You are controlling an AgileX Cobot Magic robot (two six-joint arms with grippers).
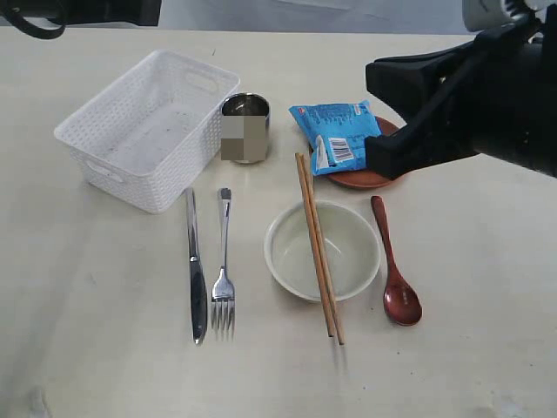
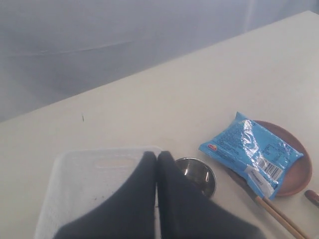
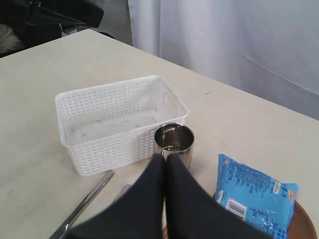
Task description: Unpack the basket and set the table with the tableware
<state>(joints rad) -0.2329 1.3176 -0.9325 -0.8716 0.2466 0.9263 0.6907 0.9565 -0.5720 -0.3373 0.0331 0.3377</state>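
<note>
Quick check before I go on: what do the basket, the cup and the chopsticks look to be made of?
Basket: white plastic, matte, with moulded woven-look perforated walls.
Cup: likely steel, polished; its wall mirrors the surroundings.
Chopsticks: probably wood or bamboo, plain tan with no shine.
</note>
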